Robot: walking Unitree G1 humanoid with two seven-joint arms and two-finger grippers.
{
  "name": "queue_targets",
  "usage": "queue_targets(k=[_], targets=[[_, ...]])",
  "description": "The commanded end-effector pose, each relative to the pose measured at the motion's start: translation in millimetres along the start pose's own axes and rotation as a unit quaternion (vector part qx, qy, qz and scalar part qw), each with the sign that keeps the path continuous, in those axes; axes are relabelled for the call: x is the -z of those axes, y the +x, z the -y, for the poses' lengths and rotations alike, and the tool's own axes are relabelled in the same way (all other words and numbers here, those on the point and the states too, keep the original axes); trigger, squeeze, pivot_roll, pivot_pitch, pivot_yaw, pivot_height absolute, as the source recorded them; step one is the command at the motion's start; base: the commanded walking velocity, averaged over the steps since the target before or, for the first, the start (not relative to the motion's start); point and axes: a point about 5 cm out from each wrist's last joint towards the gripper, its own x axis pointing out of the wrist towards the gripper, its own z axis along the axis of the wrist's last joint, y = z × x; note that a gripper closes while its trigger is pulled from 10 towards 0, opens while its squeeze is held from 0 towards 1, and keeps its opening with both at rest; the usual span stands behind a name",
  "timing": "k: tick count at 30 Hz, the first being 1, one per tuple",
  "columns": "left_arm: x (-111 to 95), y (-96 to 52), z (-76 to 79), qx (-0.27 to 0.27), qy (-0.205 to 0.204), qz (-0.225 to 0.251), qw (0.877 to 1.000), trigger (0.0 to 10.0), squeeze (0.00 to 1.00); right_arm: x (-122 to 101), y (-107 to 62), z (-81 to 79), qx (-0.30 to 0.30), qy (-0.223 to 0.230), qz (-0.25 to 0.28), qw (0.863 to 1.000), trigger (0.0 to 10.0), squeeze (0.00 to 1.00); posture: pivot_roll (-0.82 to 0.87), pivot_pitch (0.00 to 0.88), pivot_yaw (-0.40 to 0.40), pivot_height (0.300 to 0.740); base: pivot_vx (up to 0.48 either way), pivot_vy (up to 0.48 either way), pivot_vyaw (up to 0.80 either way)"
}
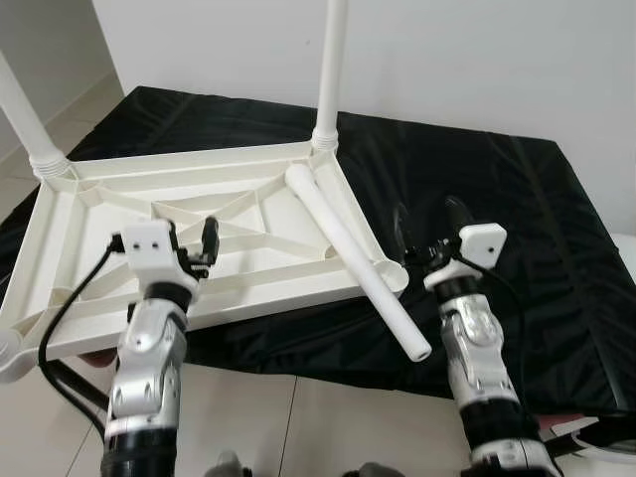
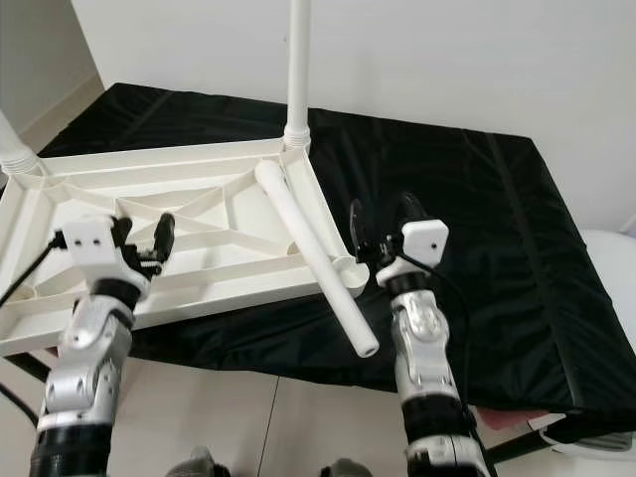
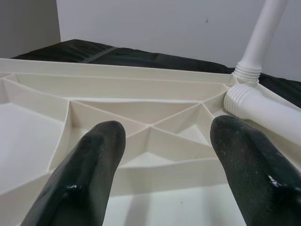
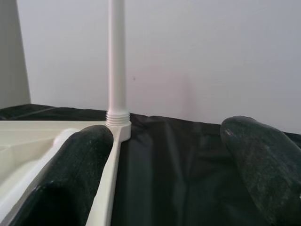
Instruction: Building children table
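- Your left end effector (image 1: pixel 194 241) sits at lower left of the head view, arm raised from below, fingers (image 3: pixel 89 155) spread wide over the ribbed underside of the upturned white table (image 1: pixel 199 224), gripping nothing.
- Your right end effector (image 1: pixel 429 231) is at centre right, forearm rising steeply, fingers parted wide and empty, just beside the table's near right corner.
- The table lies upside down on a black cloth (image 1: pixel 497 199), its near edge overhanging the tiled floor (image 1: pixel 298 417).
- Two legs stand upright in corner sockets: one at top centre (image 1: pixel 331 70), one at upper left (image 1: pixel 25 114).
- A loose leg (image 1: pixel 353 253) lies diagonally across the table's right edge, its open end jutting out towards the lower centre.
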Motion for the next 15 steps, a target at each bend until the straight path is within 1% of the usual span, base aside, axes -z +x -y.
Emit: queue_targets(k=[1, 3, 4, 5, 7, 9, 10, 11, 12, 13, 14, 15], targets=[[-3, -6.1, -1.7, -0.012, 0.011, 0.013, 1.0, 10.0, 0.0, -1, -7.1, 1.8, 0.004, -0.005, 0.001, 1.0, 10.0, 1.0, -0.04, 0.0, -0.004, 0.74, 0.0, 0.0, 0.0], [-3, -18.6, -4.1, -0.012, 0.019, 0.022, 0.999, 10.0, 0.0, 3, -21.9, 3.7, 0.015, 0.0, -0.012, 1.0, 10.0, 1.0, -0.04, 0.0, -0.001, 0.74, 0.0, 0.0, 0.0], [-3, -18.6, -4.1, -0.012, 0.019, 0.022, 0.999, 10.0, 0.0, 3, -21.9, 3.7, 0.015, 0.0, -0.012, 1.0, 10.0, 1.0, -0.04, 0.0, -0.001, 0.74, 0.0, 0.0, 0.0], [-3, -22.0, -4.3, -0.014, 0.018, 0.022, 1.0, 10.0, 0.0, 4, -25.0, 2.5, 0.015, -0.001, -0.016, 1.0, 10.0, 1.0, -0.04, 0.0, -0.002, 0.74, 0.0, 0.0, 0.0], [-1, -26.7, -4.0, -0.012, 0.03, 0.021, 0.999, 10.0, 0.0, 7, -29.5, -0.2, 0.012, 0.001, -0.025, 1.0, 10.0, 1.0, -0.04, 0.0, -0.003, 0.74, 0.0, 0.0, 0.0], [2, -31.3, -3.5, -0.013, 0.03, 0.025, 0.999, 10.0, 0.0, 11, -34.1, -5.6, 0.008, 0.005, -0.036, 0.999, 10.0, 1.0, -0.02, 0.0, -0.016, 0.74, 0.0, 0.0, 0.0], [4, -33.5, -2.8, -0.013, 0.03, 0.026, 0.999, 10.0, 0.0, 12, -36.0, -9.1, 0.003, 0.003, -0.04, 0.999, 10.0, 0.89, -0.02, 0.0, -0.017, 0.74, 0.0, 0.0, 0.0], [4, -33.5, -2.8, -0.013, 0.03, 0.026, 0.999, 10.0, 0.0, 12, -36.0, -9.1, 0.003, 0.003, -0.04, 0.999, 10.0, 0.89, -0.02, 0.0, -0.017, 0.74, 0.0, 0.0, 0.0], [7, -35.2, -2.7, -0.015, 0.032, 0.024, 0.999, 10.0, 0.0, 15, -37.3, -12.0, -0.003, 0.004, -0.044, 0.999, 10.0, 0.15, -0.02, 0.0, -0.021, 0.74, 0.0, 0.0, 0.0], [9, -36.4, -2.6, -0.016, 0.035, 0.022, 0.999, 10.0, 0.0, 16, -38.1, -13.7, -0.007, 0.004, -0.046, 0.999, 10.0, 0.15, -0.02, 0.0, -0.021, 0.74, 0.0, 0.0, 0.0], [12, -38.1, -3.2, -0.019, 0.037, 0.019, 0.999, 10.0, 0.0, 18, -39.2, -14.4, -0.011, -0.001, -0.05, 0.999, 10.0, 0.0, -0.01, 0.0, -0.028, 0.74, 0.0, 0.0, 0.0], [15, -39.4, -3.8, -0.022, 0.04, 0.017, 0.999, 10.0, 0.0, 20, -40.2, -14.6, -0.014, -0.006, -0.053, 0.998, 10.0, 0.0, -0.01, 0.0, -0.031, 0.74, 0.0, 0.0, 0.0]])
